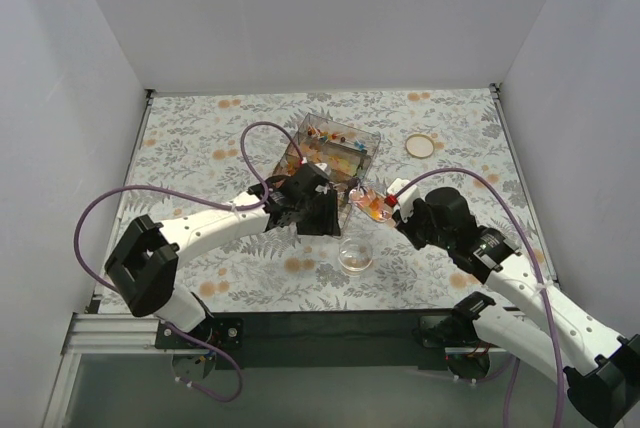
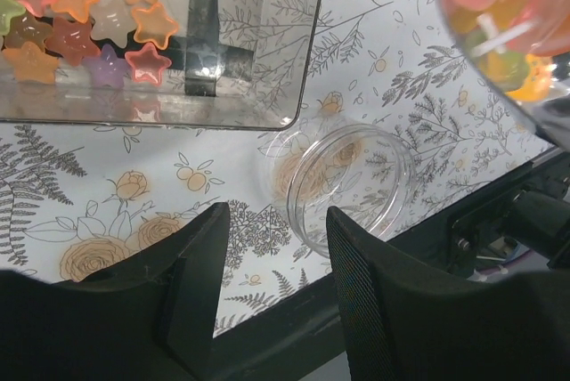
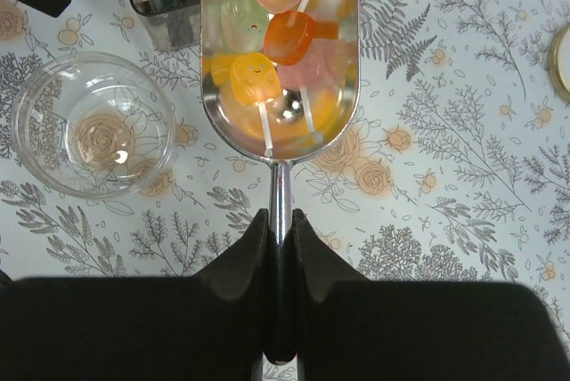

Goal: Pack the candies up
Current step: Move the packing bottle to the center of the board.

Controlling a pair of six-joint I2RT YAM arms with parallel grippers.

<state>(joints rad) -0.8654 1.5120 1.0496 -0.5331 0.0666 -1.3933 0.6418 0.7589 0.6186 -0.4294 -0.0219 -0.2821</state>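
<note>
Metal scoop (image 3: 280,194) full of candies (image 3: 289,38) is clamped by the right gripper (image 3: 279,221); left gripper (image 2: 276,221) hovers, jaws apart.

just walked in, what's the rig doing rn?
Packing candies. The right hand is clamped on the handle of a metal scoop loaded with candies, held beside the small round jar, not over it. The jar looks empty, so nothing is poured yet. The left hand is open and holds nothing, hovering near the jar and the clear box with star-shaped candies in it. A lid lies apart.
</note>
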